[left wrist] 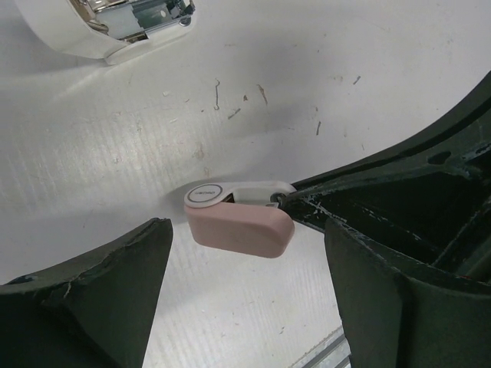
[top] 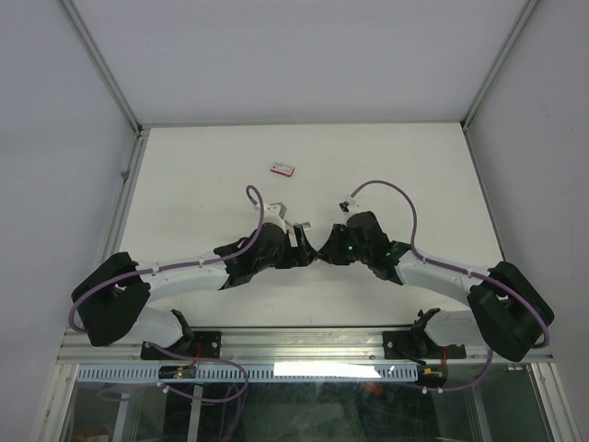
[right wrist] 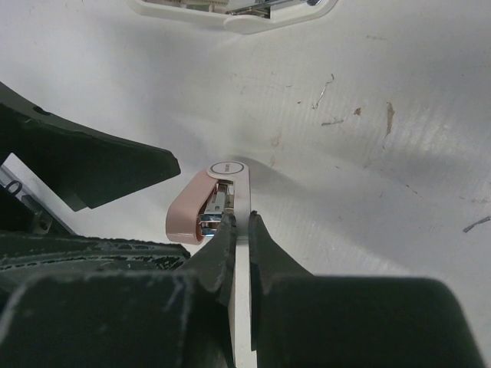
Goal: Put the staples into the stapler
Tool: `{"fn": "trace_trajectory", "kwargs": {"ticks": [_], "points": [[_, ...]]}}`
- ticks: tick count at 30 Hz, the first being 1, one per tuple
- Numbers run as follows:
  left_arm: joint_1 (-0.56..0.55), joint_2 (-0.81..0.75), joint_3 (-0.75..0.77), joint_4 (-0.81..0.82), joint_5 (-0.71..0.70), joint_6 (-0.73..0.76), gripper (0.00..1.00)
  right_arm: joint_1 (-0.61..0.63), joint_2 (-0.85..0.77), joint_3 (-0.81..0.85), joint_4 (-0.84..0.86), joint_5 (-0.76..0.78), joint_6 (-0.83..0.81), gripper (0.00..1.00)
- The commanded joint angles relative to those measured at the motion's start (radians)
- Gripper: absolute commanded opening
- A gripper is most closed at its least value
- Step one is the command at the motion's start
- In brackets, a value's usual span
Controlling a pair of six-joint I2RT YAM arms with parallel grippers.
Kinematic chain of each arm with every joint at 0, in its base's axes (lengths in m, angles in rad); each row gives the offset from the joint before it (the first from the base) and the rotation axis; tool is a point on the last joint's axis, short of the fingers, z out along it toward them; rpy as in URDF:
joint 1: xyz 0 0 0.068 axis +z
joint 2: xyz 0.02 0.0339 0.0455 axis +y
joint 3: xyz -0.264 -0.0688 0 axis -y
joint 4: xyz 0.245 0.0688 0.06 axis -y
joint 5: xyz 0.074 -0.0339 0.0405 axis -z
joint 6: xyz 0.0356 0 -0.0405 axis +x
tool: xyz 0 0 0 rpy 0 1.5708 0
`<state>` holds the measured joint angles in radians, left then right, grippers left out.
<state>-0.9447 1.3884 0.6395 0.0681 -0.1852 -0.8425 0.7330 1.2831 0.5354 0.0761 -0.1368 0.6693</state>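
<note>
A: How far along?
B: Early, by the look. Gripping stapler point(right wrist: 201, 207) with right gripper point(right wrist: 239, 230), clamped tight on white base strip, lifted off table point(top: 414, 175) going by shadow underneath
A: Left side?
B: Framing pink top with left gripper point(left wrist: 245, 264), fingers point(left wrist: 115, 291) well apart, one each side, touching nothing as far as visible. Probably lining up to pinch or pry pink top, judging only
A: Opened up?
B: Hard to tell. Seeing a bit of metal between pink top and white base in right wrist view, but nothing swung wide for loading
A: And staples?
B: Not seeing any strip anywhere. Only red box point(top: 283, 168), lying far of centre on table, well apart from both grippers. Too small to tell open or shut
A: Anything else around?
B: White and chrome thing point(left wrist: 115, 31) on table, far of stapler, cut off by frame edge. Cannot tell what
A: So left to do?
B: Nearly all of it: opening stapler, fetching strip from box, seating strip in channel, closing. Done so far, at most, securing stapler between arms near centre
</note>
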Motion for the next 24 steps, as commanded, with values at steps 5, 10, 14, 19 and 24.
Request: {"fn": "trace_trajectory", "kwargs": {"ticks": [5, 10, 14, 19, 24], "points": [[0.025, 0.032, 0.034, 0.05, 0.006, -0.021, 0.74, 0.017, -0.008, 0.042, 0.025, 0.06, -0.019, 0.0], [0.026, 0.035, 0.035, 0.05, 0.001, -0.015, 0.67, 0.017, -0.011, 0.044, 0.019, 0.067, -0.021, 0.0], [0.026, 0.075, 0.038, 0.05, 0.003, -0.013, 0.66, 0.017, -0.01, 0.05, 0.015, 0.075, -0.023, 0.0], [0.026, 0.101, 0.06, 0.056, 0.029, -0.003, 0.67, 0.038, -0.006, 0.049, 0.011, 0.084, -0.025, 0.0], [0.025, 0.118, 0.063, 0.055, 0.04, 0.0, 0.69, 0.04, -0.005, 0.049, 0.004, 0.096, -0.025, 0.0]]}}
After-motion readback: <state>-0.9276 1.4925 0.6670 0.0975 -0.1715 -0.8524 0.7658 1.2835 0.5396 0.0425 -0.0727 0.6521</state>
